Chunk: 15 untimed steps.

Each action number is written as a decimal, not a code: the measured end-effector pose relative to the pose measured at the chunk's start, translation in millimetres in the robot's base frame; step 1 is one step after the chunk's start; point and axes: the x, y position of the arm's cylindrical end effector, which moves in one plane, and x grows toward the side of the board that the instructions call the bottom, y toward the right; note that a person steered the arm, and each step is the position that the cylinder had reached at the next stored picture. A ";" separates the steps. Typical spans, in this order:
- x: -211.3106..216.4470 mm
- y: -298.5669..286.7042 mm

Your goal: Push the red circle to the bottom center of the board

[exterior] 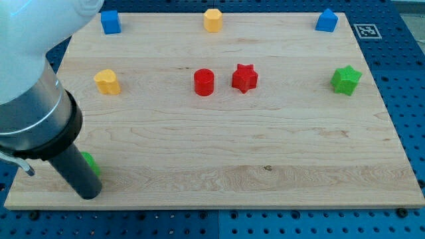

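Moving at the desk's (219, 159) bottom-left corner, my tip (88, 194) touched the desk beside a partly hidden green block (91, 161); no pincer was fitted. Far up and to its right stood the red circle (204, 82), just left of the red star (244, 78).

my tip (88, 194): view's bottom left, touching green block (91, 162), mostly hidden behind rod
red circle (204, 82): upper centre of table (265, 166)
red star (244, 78): just beside circle, view's right
yellow block (107, 82): left side
green star (346, 79): right side
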 end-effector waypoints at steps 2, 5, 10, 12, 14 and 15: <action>0.1 96.8; -0.9 130.2; -68.3 160.3; -160.7 155.6; -184.8 149.0; -192.4 119.7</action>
